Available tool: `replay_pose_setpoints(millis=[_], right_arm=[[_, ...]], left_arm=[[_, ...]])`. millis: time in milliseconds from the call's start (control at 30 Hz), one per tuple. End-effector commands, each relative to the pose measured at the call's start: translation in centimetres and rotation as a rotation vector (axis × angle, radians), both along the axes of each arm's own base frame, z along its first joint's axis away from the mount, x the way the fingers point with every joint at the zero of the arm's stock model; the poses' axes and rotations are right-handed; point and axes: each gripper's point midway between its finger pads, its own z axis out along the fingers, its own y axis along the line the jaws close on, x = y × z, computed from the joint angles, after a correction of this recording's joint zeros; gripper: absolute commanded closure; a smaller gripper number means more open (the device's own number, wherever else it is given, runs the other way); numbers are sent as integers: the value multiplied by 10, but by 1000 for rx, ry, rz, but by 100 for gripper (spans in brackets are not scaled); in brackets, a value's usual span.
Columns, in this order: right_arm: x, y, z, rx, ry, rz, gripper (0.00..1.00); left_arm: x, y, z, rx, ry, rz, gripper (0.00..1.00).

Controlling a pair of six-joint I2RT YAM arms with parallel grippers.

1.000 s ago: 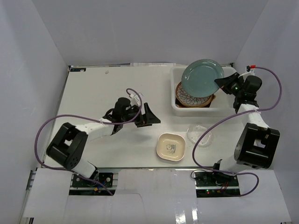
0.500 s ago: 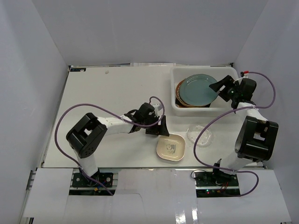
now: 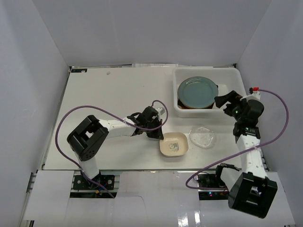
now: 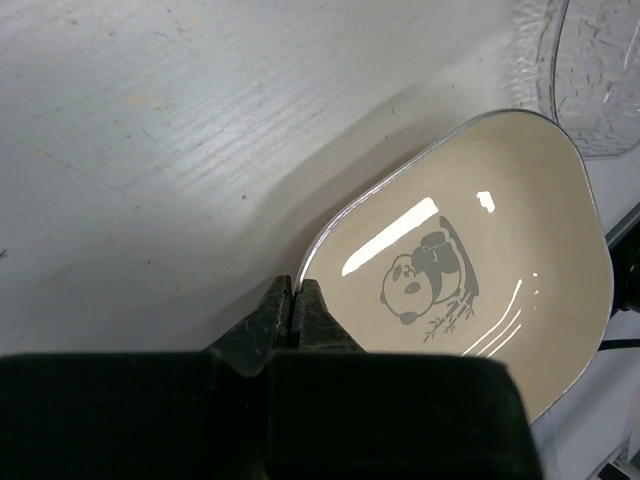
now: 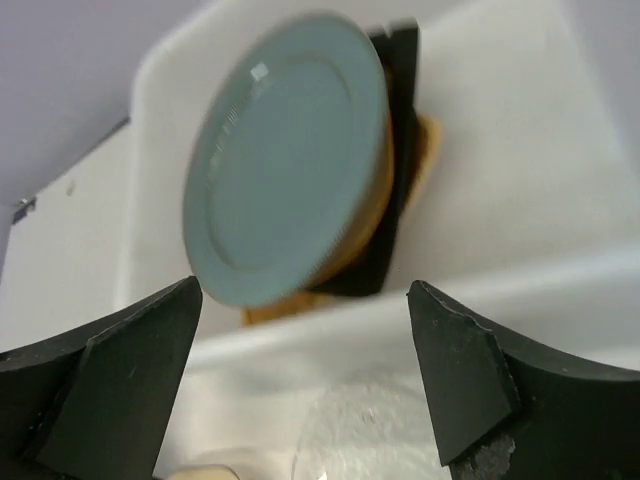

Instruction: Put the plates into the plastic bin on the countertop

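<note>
Left fingers point(image 4: 272, 315) pressed together, looks like on the near rim of the cream plate point(image 4: 470, 290), low on tabletop point(image 3: 109, 94) beside glass plate point(image 3: 202, 137). Glazed, stiff, prob. slippery & chippable; thin rim's the only hold. Right fingers point(image 5: 120, 350) wide apart, empty, by plastic bin point(image 3: 199, 112); teal plate point(image 5: 285, 160) lies inside atop the stack.

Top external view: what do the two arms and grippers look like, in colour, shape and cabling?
The left arm and right arm have white links and boxy black joints; a purple cable loops along each. The left gripper and right gripper are black with wedge-shaped fingers. A small red fitting caps the right cable's end.
</note>
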Motion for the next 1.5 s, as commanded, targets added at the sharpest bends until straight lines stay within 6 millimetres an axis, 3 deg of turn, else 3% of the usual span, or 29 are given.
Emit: replay_pose_setpoints(millis=[0,133,167,233,267,333,367,533,567,600,733,933,1000,1033,1067,1167,1267,1300,1367,1400,1467], right_arm=[[-37,-2,-60,10,165,-65,11],[-71,-17,-103,1,263,-217,29],[-74,-17,-107,10,272,-230,30],[-79,-13,-119,41,315,-229,29],[-82,-11,-130,52,351,-225,27],[-85,-10,-138,59,391,-224,22],[-89,-11,-145,59,426,-231,21],[-96,-16,-164,42,471,-259,21],[-98,-13,-170,50,498,-244,21],[-100,-10,-174,58,512,-235,23],[-104,5,-188,115,546,-172,30],[-114,18,-207,174,592,-135,54],[-117,22,-211,188,603,-125,63],[-121,25,-213,204,611,-119,67],[-118,26,-211,205,589,-112,72],[-122,30,-212,207,589,-91,84],[-130,35,-212,216,598,-68,92],[-131,39,-210,226,592,-47,92],[-135,46,-206,242,575,-21,92],[-134,51,-199,248,547,7,92],[-138,58,-195,259,554,37,92]], left_arm=[[7,2,30,-33,-77,29,100],[17,1,72,-112,-170,76,100],[21,-2,97,-156,-213,85,100],[29,-4,125,-196,-271,107,100],[36,-6,153,-235,-325,116,100],[48,-5,179,-253,-394,150,100],[57,-10,204,-282,-441,161,100],[94,-29,238,-295,-508,185,100],[98,-39,257,-335,-522,168,100],[107,-47,249,-320,-512,165,100],[143,-71,245,-275,-558,165,100],[198,-104,211,-186,-592,189,100],[210,-107,201,-167,-599,203,100],[217,-111,207,-178,-614,208,100],[223,-116,189,-160,-599,205,100],[238,-126,180,-154,-612,214,100],[250,-132,184,-160,-643,237,99],[255,-133,173,-147,-638,241,91],[260,-137,171,-154,-645,248,79],[262,-139,171,-170,-645,248,61],[261,-143,176,-191,-640,239,45]])
